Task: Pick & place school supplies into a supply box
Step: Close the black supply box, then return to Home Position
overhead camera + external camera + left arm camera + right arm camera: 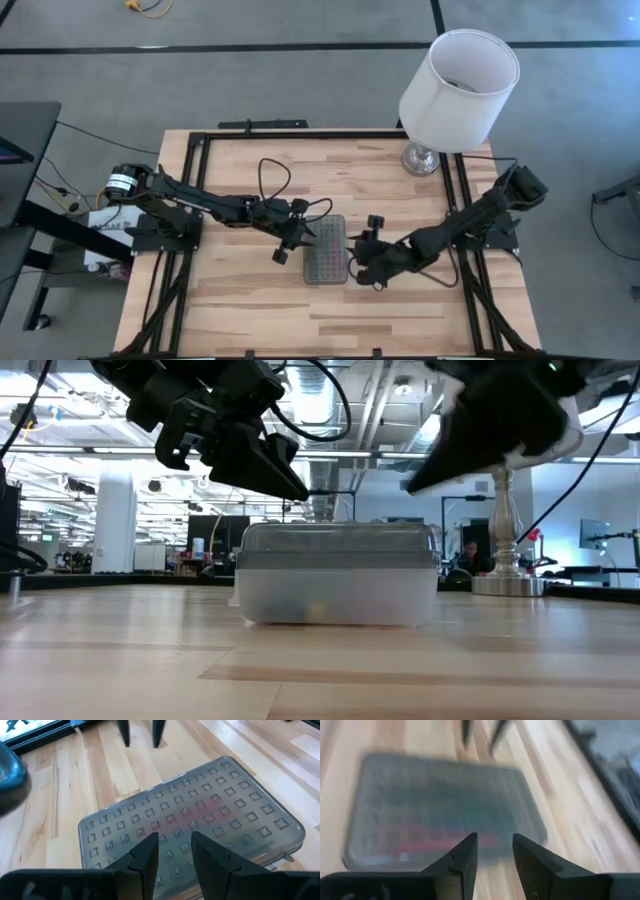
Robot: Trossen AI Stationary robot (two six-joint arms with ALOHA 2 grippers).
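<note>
- Table (250, 310): bare wood planking nearest the low camera; no loose school supplies visible on it.
- Supply box (325, 250): mid-table, lid closed flat, coloured shapes showing faintly through the grey studded lid.
- Left gripper (283, 250): hovering just beside the box's left edge, raised clear of the lid; jaws parted, holding nothing.
- Right gripper (362, 260): hovering just beside the box's right edge, likewise raised; jaws parted, empty.
- Lamp (455, 85): far edge, well apart from the box.
- Step, as judged: supplies appear stowed and lid shut; task near its end. Next move likely calls for both grippers to stay at the box, the right one moving in to its right edge.
</note>
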